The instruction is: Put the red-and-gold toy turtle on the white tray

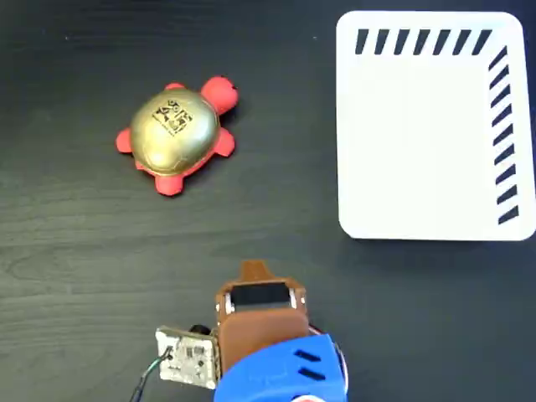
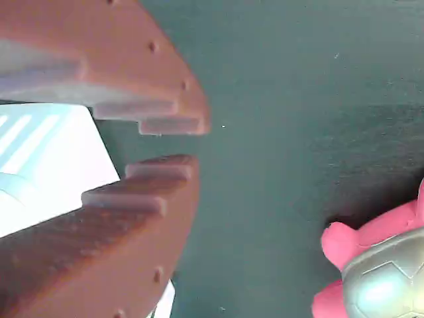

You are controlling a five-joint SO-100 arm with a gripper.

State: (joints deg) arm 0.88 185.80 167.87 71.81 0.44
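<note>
We note the red-and-gold toy turtle sitting shell-up on the dark bench, toward its far left part in the fixed view, well apart from the white tray, which lies at the far right edge with its striped borders along the top and right sides. Nothing rests on the tray. The gripper hangs near the bench's near edge, between the two in the fixed view, and holds nothing; in the wrist view its jaws stand only a narrow gap apart. The turtle shows at that view's lower right corner, off the jaw line. We judge the step in hand to be the approach. To do it well we should widen the jaws beyond the shell's width, centre them over the dome, and close low on the red sides, since the glossy gold shell looks likely to slip.
</note>
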